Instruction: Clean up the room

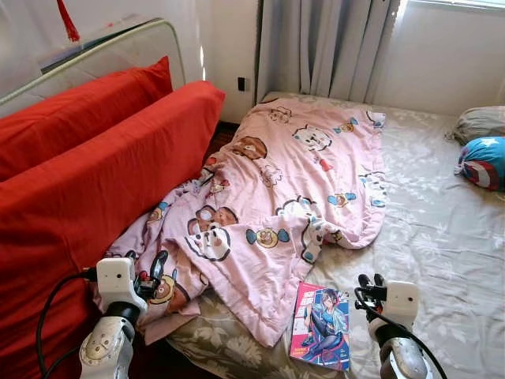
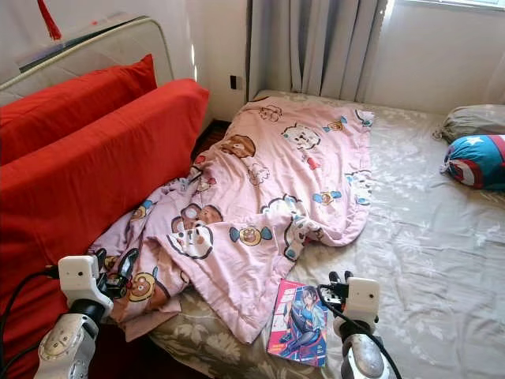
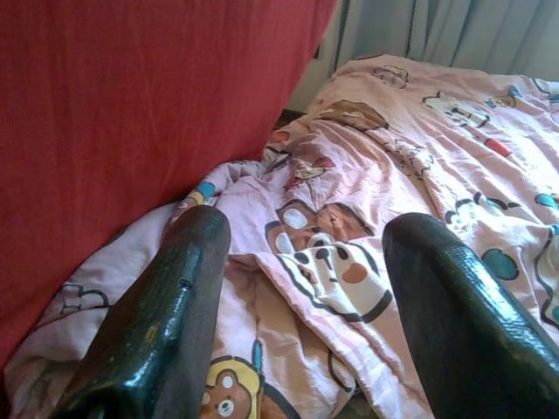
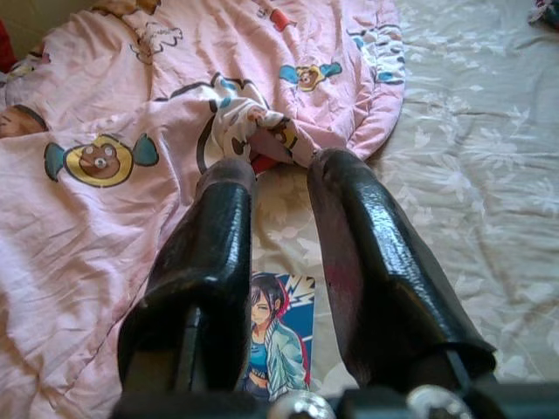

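A crumpled pink cartoon blanket (image 1: 292, 174) lies across the left half of the bed, its near end bunched against the red cushions. A comic book (image 1: 322, 325) with a drawn figure on its cover lies flat on the floral sheet (image 1: 442, 237) at the bed's front edge, just right of the blanket's corner. My left gripper (image 1: 150, 272) hovers open over the bunched end of the blanket (image 3: 349, 175), its fingers (image 3: 166, 305) wide apart with nothing between them. My right gripper (image 1: 369, 284) is just right of the book (image 4: 275, 336), open by a narrow gap and empty.
Two long red cushions (image 1: 102, 181) lean along the left side against a padded headboard (image 1: 118, 47). A round blue, red and white shield cushion (image 1: 483, 162) and a grey pillow (image 1: 481, 122) rest at the far right. Grey curtains (image 1: 323, 47) hang behind the bed.
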Tool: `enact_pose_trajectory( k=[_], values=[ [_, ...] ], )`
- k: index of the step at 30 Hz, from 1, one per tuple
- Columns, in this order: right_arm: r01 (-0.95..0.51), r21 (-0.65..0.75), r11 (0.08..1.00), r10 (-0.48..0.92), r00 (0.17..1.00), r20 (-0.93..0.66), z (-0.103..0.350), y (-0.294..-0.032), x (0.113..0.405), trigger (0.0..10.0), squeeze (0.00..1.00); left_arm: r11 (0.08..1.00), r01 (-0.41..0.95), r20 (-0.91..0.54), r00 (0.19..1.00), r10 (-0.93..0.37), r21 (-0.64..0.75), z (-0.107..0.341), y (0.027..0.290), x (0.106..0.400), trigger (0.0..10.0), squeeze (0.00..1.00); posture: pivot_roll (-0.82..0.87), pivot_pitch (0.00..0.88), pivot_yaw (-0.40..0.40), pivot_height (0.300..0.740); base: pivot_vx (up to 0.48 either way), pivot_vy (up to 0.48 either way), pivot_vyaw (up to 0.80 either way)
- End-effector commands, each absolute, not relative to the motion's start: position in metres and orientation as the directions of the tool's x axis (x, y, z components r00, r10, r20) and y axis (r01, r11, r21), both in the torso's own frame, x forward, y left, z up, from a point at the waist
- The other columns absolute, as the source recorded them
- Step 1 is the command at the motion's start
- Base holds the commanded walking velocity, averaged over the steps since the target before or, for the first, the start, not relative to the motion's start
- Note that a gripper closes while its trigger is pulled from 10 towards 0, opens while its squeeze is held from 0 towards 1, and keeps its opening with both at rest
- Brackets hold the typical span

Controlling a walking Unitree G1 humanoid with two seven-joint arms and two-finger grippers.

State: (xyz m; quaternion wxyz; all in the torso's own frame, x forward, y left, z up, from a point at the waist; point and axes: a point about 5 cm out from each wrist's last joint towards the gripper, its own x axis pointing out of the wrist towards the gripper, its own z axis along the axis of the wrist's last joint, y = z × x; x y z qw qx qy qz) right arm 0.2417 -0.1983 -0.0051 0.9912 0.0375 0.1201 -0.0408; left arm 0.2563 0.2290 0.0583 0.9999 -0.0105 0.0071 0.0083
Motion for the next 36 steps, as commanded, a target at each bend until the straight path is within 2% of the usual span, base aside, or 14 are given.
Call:
enact_pose_trajectory(
  k=[1, 12, 17, 32, 36],
  values=[
    [0.092, 0.061, 0.994, -0.075, 0.968, -0.238, -0.0035, -0.1984, 0.2413, 10.0, 0.00, 1.000, -0.012, -0.022, 1.000, 0.011, -0.029, 0.0588, 0.2278, 0.2556, 10.0, 0.00, -0.03, 0.040, -0.014, 0.710, 0.000, 0.000, 0.00],
    [0.089, 0.060, 0.994, -0.070, 0.962, -0.264, -0.0068, -0.1966, 0.2393, 10.0, 0.00, 0.999, -0.003, -0.037, 0.999, 0.001, -0.038, 0.0590, 0.2234, 0.2551, 10.0, 0.00, -0.03, 0.051, -0.010, 0.701, 0.000, 0.000, 0.00],
    [0.076, 0.063, 0.995, -0.057, 0.963, -0.265, -0.0068, -0.1952, 0.2397, 10.0, 0.00, 0.999, -0.003, -0.045, 0.999, 0.001, -0.039, 0.0583, 0.2232, 0.2540, 10.0, 0.00, -0.03, 0.053, -0.010, 0.681, 0.000, 0.000, 0.00],
    [0.064, 0.062, 0.996, -0.043, 0.957, -0.285, -0.0084, -0.1933, 0.2400, 10.0, 0.00, 0.999, 0.003, -0.066, 0.998, -0.006, -0.043, 0.0561, 0.2180, 0.2517, 10.0, 0.00, -0.03, 0.060, -0.010, 0.681, 0.000, 0.000, 0.00],
    [0.040, 0.072, 0.997, -0.019, 0.961, -0.275, -0.0080, -0.1890, 0.2404, 10.0, 0.00, 0.999, -0.002, -0.066, 0.998, -0.001, -0.041, 0.0567, 0.2184, 0.2515, 10.0, 0.00, -0.03, 0.062, -0.009, 0.651, 0.000, 0.000, 0.00]
  ],
)
